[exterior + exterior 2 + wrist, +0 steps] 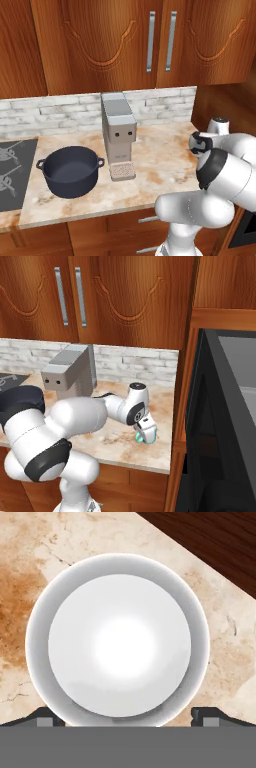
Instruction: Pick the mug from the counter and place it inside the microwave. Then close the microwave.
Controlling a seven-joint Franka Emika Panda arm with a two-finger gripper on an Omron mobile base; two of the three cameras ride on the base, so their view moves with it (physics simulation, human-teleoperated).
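The mug [119, 639] stood upright on the counter [30, 572] near its edge, directly under my gripper [128, 717], whose jaws were spread wide either side of it. I judged I should lower squarely, then close evenly to avoid tipping it.

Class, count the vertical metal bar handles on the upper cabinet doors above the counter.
2. Left handle and right handle sit side by side on two neighbouring upper cabinet doors, above the coffee machine. Others may lie outside the views.
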